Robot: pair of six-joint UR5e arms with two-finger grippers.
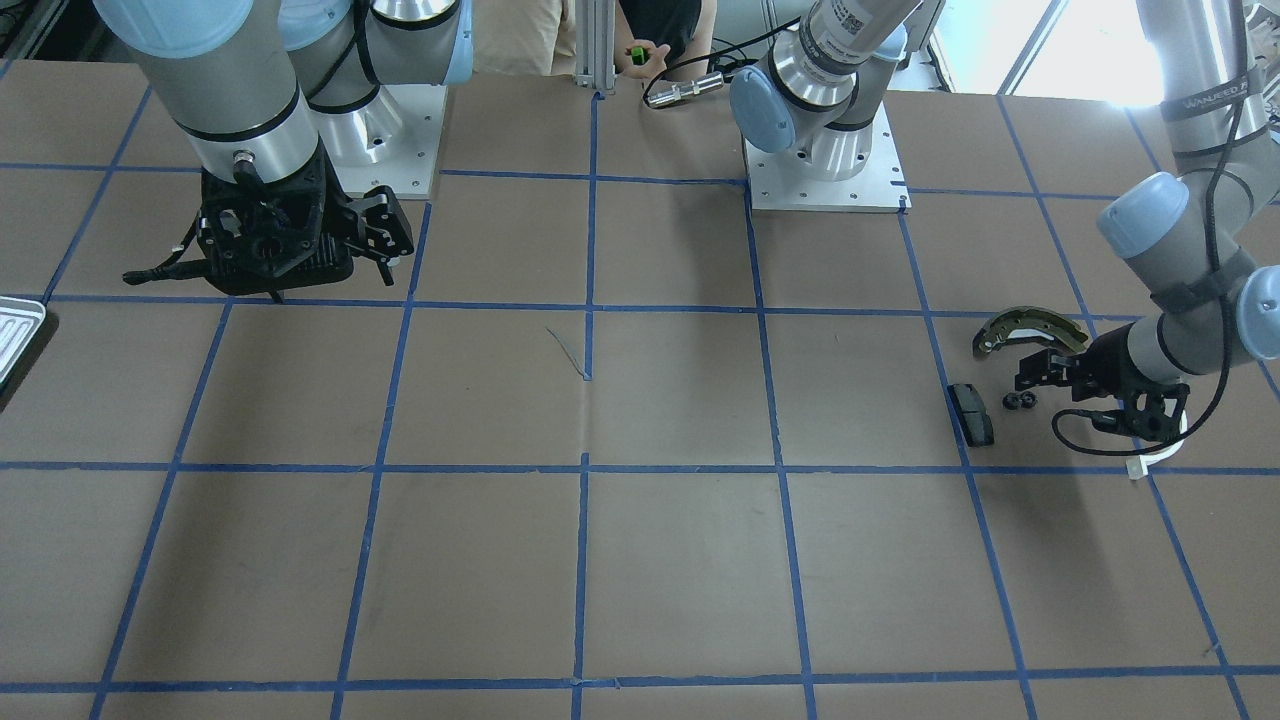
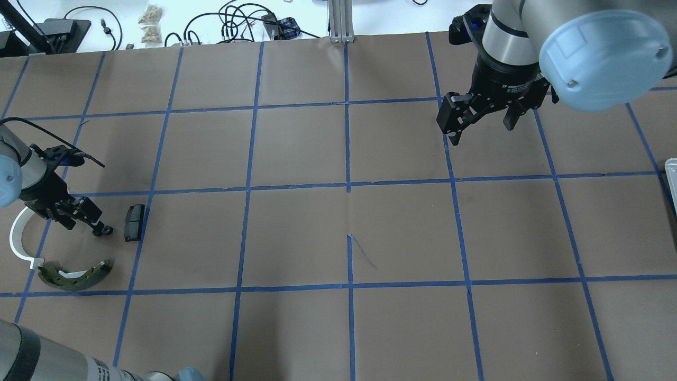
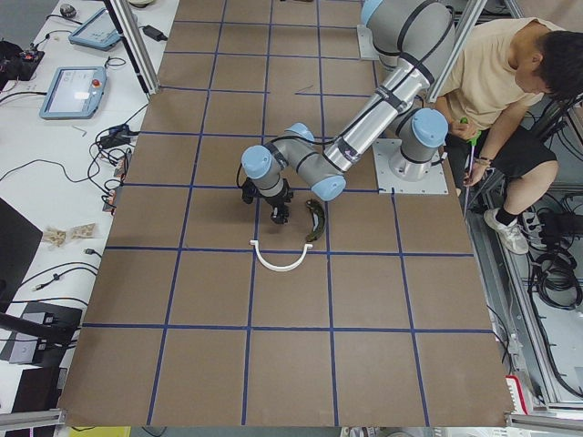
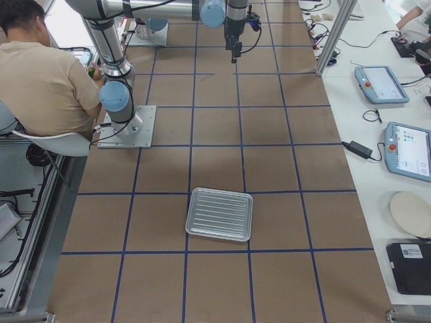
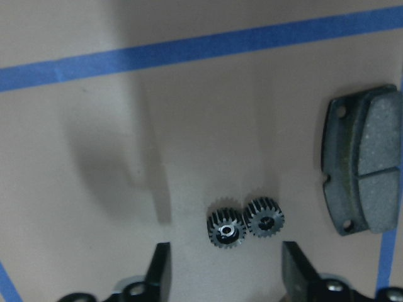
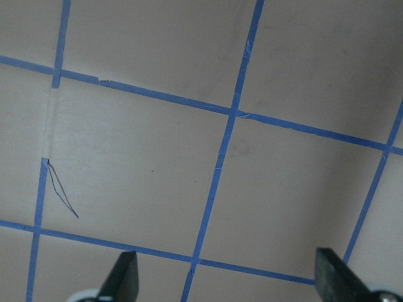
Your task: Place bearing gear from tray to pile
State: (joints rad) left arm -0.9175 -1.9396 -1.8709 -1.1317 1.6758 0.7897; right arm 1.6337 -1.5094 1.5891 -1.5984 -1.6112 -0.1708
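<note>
Two small black toothed gears (image 5: pixel 244 223) lie side by side on the brown table, also seen in the front view (image 1: pixel 1020 401) and overhead (image 2: pixel 107 230). My left gripper (image 5: pixel 228 272) is open and low, its fingertips just short of the gears, not touching them. Around it lies the pile: an olive brake shoe (image 2: pixel 74 275), a white plastic arc (image 2: pixel 18 238) and a black pad (image 5: pixel 362 167). My right gripper (image 2: pixel 482 129) is open and empty above bare table. The silvery ribbed tray (image 4: pixel 219 214) lies far off on my right, empty.
A seated person (image 3: pixel 510 82) is behind the arm bases. The two base plates (image 1: pixel 825 180) stand at the table's robot side. Cables and tablets lie on the white bench (image 4: pixel 397 87) beyond the table's edge.
</note>
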